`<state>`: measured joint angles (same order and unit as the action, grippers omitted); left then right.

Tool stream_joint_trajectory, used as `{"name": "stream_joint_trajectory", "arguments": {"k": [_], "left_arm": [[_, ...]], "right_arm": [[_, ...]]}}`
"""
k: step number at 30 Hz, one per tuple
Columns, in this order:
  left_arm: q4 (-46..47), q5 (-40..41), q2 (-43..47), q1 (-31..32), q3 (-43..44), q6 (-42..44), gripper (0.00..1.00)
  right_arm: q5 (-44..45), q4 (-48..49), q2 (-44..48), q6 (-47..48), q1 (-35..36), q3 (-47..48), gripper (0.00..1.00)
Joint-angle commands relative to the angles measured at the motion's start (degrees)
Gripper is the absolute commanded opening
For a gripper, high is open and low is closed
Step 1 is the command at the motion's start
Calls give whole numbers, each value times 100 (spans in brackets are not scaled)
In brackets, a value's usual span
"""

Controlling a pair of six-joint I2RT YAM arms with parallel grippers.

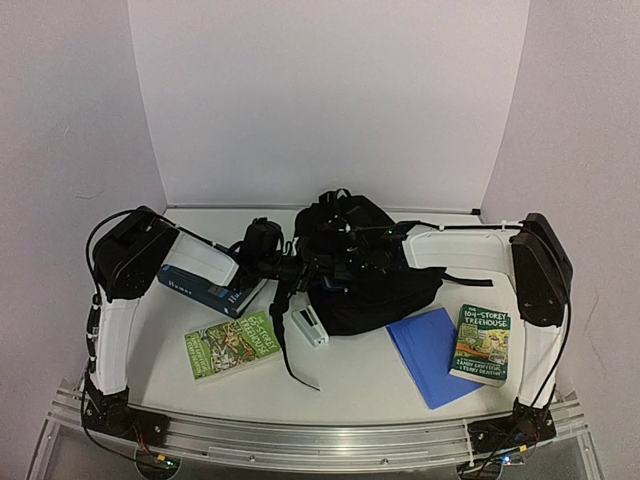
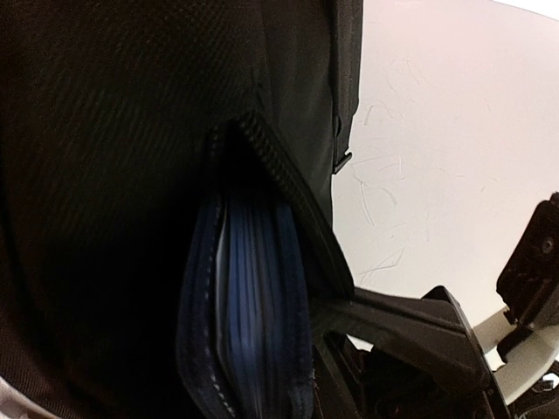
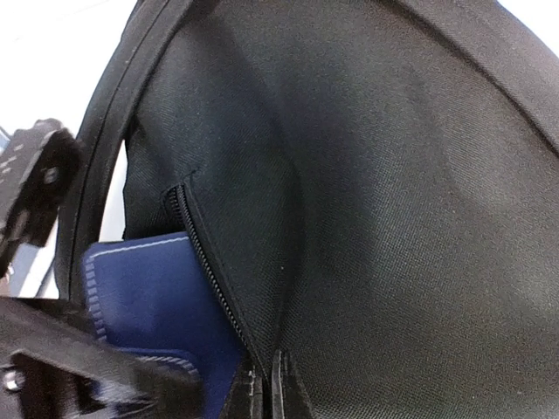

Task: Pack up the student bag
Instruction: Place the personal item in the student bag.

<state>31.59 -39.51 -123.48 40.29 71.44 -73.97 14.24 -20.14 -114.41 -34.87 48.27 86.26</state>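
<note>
- The student bag (image 1: 370, 290), soft black fabric, lies slumped mid-table, towards the far side, with its zip mouth parted.
- We judge it light and limp. The cloth will sag, so the firmer zip edge is the place to grip.
- A blue padded item (image 3: 148, 288) sits inside the mouth.
- The left gripper (image 1: 295, 265) and right gripper (image 1: 372, 238) meet at the mouth. Both are pinching.
- A green book (image 1: 232, 345) and a blue folder (image 1: 430, 350) lie nearby.
</note>
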Motion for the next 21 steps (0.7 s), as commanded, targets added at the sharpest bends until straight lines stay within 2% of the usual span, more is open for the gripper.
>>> {"name": "stream_joint_trajectory", "arguments": {"k": [1, 6, 16, 21], "left_arm": [[297, -124, -138, 61, 410, 41, 0], [118, -91, -230, 67, 518, 258, 2], [-1712, 728, 510, 66, 365, 1556, 41], [-2283, 1047, 844, 65, 225, 1984, 55]], "right_arm": [[-253, 539, 471, -136, 65, -5, 0], [-263, 581, 495, -200, 62, -50, 0], [-181, 582, 522, -236, 62, -162, 0], [-161, 582, 525, -227, 67, -195, 0]]}}
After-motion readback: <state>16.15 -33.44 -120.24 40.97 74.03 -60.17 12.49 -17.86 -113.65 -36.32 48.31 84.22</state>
